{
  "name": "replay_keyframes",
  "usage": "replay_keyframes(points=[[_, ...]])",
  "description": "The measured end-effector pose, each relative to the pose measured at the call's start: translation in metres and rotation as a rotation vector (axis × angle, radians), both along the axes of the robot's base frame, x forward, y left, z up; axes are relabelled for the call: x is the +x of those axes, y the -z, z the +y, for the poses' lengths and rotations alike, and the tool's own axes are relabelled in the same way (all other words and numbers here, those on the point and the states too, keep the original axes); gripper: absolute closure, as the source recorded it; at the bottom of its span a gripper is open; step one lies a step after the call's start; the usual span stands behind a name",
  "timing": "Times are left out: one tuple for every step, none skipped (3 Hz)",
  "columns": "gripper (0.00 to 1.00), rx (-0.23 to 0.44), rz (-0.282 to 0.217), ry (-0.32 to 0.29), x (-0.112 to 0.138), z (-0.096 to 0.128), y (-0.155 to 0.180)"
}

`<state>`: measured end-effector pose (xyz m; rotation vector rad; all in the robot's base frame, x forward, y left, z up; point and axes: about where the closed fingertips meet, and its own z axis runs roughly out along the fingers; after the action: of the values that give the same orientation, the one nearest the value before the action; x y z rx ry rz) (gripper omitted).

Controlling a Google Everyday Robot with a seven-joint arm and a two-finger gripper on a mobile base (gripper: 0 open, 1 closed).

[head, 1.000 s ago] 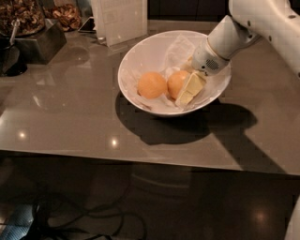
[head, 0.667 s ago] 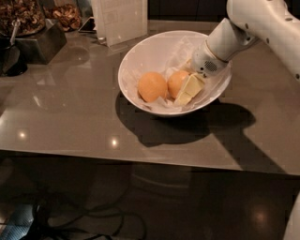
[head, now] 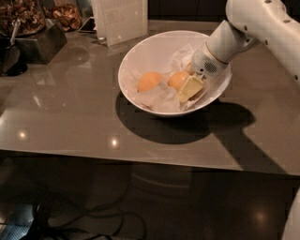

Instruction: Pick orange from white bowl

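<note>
The white bowl (head: 140, 56) stands on the grey table, lined with crumpled white paper. Two oranges lie in it side by side. The orange (head: 177, 78) on the right is partly covered by my gripper. Its paler, more oval twin (head: 150, 81) lies to its left, partly sunk in the paper. My gripper (head: 187, 87) reaches down into the bowl from the upper right on the white arm (head: 243, 28). Its pale yellow end rests against the front right of the right orange.
A dark metal box (head: 40, 42) and a container of brown pieces (head: 21, 14) stand at the back left. A white upright card (head: 119, 18) stands just behind the bowl. The table's front edge (head: 140, 157) runs below the bowl.
</note>
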<state>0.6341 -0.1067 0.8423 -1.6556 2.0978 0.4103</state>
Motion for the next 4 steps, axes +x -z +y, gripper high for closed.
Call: replay_keyframes(points=[[0.80, -0.010, -0.015, 0.014, -0.001, -0.005, -0.003], [1.00, -0.027, -0.034, 0.030, -0.002, -0.010, -0.015], [1.00, -0.027, -0.055, 0.019, -0.004, -0.010, -0.030], [1.00, -0.014, -0.067, 0.011, -0.006, -0.008, -0.039]])
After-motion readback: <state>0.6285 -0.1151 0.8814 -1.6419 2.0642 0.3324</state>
